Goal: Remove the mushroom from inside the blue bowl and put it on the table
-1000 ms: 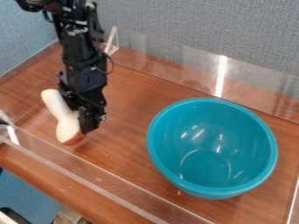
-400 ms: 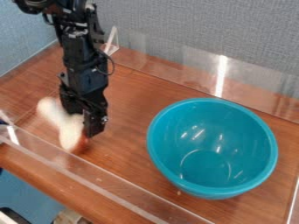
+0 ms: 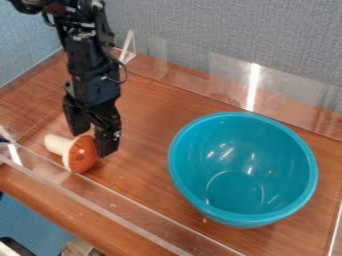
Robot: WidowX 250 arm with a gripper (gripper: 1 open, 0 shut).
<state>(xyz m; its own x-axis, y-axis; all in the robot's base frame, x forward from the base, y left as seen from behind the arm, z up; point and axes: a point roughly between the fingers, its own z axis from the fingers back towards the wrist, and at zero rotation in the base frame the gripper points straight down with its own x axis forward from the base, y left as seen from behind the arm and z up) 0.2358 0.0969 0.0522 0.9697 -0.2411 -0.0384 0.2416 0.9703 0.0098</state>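
the mushroom (image 3: pixel 75 150) lies on its side on the table (image 3: pixel 160 110), well apart from the blue bowl (image 3: pixel 243 167), so the placing does not look done. the gripper (image 3: pixel 91 135) hangs just above it with jaws spread wide, holding nothing.

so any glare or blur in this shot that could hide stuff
Camera view: white glare streaks on the inside of the glossy teal-blue bowl, which looks empty; bright reflections along the clear acrylic panels and on the polished wooden table; the small brown-capped mushroom and black pincer look soft but readable.

No readable text, label, brand, number or sign appears on anything here.
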